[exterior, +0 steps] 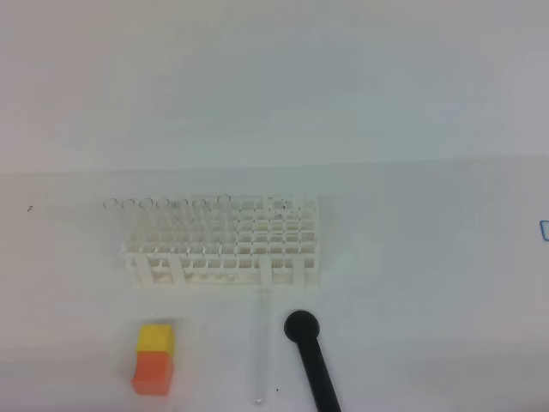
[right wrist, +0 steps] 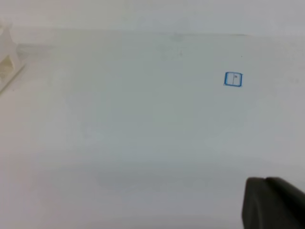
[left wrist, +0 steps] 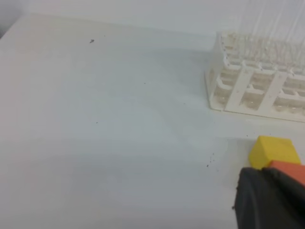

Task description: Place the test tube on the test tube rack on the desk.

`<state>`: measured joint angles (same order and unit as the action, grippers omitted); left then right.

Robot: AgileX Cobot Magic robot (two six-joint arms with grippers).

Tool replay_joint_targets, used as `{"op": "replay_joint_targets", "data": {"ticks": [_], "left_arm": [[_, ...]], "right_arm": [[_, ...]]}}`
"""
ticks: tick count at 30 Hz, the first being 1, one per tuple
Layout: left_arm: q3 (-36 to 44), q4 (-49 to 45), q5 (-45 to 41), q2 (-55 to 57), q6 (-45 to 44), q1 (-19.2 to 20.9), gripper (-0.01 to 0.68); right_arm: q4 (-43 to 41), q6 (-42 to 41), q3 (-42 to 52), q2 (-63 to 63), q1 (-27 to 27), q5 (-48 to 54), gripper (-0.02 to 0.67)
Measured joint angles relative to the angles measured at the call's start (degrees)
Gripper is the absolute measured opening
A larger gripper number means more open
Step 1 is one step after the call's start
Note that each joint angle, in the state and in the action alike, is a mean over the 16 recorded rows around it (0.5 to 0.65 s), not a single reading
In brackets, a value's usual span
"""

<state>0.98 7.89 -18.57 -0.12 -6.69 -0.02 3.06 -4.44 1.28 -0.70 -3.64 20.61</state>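
From the high view: the test tube rack [exterior: 225, 245] sits white and wide on the desk [exterior: 429, 257], with a row of clear tubes [exterior: 163, 206] standing in its back-left holes. Just in front of the rack, the test tube [exterior: 261, 348] lies flat on the desk, one end near the rack's front edge, the other pointing away from it. Right beside that tube, also in front of the rack, lies a black round-headed rod [exterior: 310, 356]. In front of the rack's left end stands an orange-and-yellow block [exterior: 154, 357]. No arms show here.

Left wrist view: the rack's corner [left wrist: 252, 76] fills the upper right, and the block [left wrist: 272, 151] sits just in front of it. The left gripper [left wrist: 269, 198] shows only as a dark mass at the bottom right; its jaws are pressed together, gripping nothing.

Right wrist view: a sliver of the rack [right wrist: 8, 59] at the far left, a small blue square mark [right wrist: 233, 79] well away from it on the desk. The right gripper [right wrist: 271, 202] is a dark shape in the corner, likewise closed and empty.
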Motion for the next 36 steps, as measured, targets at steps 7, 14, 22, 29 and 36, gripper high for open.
{"op": "replay_joint_targets", "data": {"ticks": [7, 14, 22, 29, 36], "left_arm": [[-0.06, 0.00, 0.00, -0.26, -0.05, 0.01, -0.001], [-0.47, -0.02, 0.00, -0.25, -0.18, 0.01, -0.001], [-0.82, -0.04, 0.00, -0.06, -0.31, 0.00, -0.001], [-0.82, -0.04, 0.00, -0.02, -0.31, 0.00, -0.001], [-0.82, -0.04, -0.19, 0.02, -0.28, -0.44, -0.001]], "right_arm": [[0.00, 0.00, 0.00, 0.00, 0.00, 0.00, -0.001], [0.00, 0.00, 0.00, 0.00, 0.00, 0.00, -0.001], [0.00, 0.00, 0.00, 0.00, 0.00, 0.00, -0.001], [0.00, 0.00, 0.00, 0.00, 0.00, 0.00, -0.001], [0.00, 0.00, 0.00, 0.00, 0.00, 0.00, -0.001]]}}
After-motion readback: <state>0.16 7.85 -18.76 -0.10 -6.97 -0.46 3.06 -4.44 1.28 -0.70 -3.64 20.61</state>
